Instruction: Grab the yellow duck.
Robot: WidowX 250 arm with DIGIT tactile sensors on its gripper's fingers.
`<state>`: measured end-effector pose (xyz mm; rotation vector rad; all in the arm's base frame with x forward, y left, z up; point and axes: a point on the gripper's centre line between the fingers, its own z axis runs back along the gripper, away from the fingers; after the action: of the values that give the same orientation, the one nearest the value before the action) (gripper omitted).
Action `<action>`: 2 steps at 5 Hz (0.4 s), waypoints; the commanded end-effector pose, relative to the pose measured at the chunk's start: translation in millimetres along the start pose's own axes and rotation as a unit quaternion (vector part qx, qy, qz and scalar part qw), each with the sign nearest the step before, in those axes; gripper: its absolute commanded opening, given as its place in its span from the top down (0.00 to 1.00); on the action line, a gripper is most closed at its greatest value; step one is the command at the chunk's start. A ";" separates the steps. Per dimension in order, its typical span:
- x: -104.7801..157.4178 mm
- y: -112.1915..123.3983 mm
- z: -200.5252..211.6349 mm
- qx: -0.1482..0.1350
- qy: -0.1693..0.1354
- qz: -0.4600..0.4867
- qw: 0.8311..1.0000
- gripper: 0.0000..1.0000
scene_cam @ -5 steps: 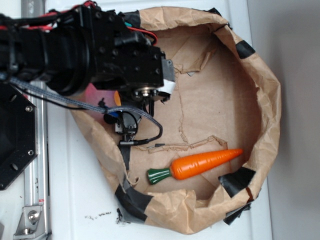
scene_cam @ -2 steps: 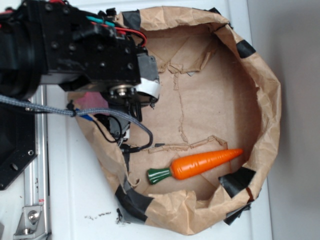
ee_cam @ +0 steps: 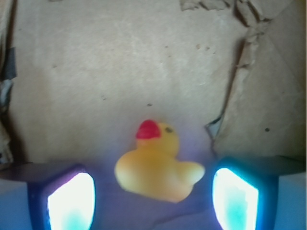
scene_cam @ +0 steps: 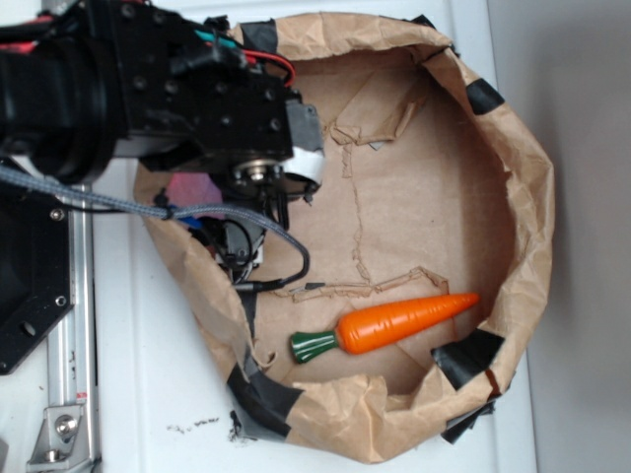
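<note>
2 pincer (ee_cam: 152, 196) fingers (ee_cam: 71, 201) flank yellow duck (ee_cam: 158, 167), not touching.

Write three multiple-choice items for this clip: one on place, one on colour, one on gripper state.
1. In the wrist view, where is the duck?
A. between the gripper's fingers
B. on the carrot
C. outside the paper

2. What colour is the duck's beak?
A. green
B. red
C. black

3. The gripper is:
A. shut on the duck
B. open
C. shut on the carrot

Answers: 1 A, a finger stands on each side of it. 2 B, the beak shows red. 3 B, gaps remain beside the duck; the carrot lies apart.
</note>
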<state>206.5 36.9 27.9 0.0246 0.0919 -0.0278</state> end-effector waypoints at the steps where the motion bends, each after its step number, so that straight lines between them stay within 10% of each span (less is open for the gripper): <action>1: 12.6 1.4 -5.6 0.007 -0.007 0.002 1.000 0.00; 2: 11.4 -1.2 -11.2 -0.002 -0.008 0.008 1.000 0.58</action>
<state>215.7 36.7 12.6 0.0200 0.0954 -0.0053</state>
